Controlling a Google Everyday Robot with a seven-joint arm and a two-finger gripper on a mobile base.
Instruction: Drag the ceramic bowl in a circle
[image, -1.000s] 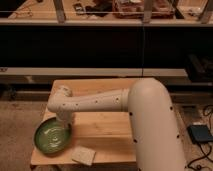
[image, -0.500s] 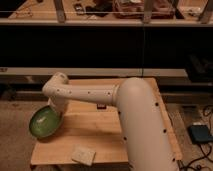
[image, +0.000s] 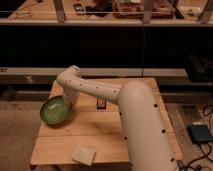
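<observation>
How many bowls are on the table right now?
1. The ceramic bowl is held at the left edge of the wooden table, partly overhanging it, with the hand at its right rim. The arm may hide other things behind it.

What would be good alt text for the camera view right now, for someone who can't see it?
A white robot arm reaches across a wooden table, its claw down at the right rim of a green ceramic bowl near the table's left edge. A pale flat block lies near the front edge, a small dark object mid-table.
</observation>
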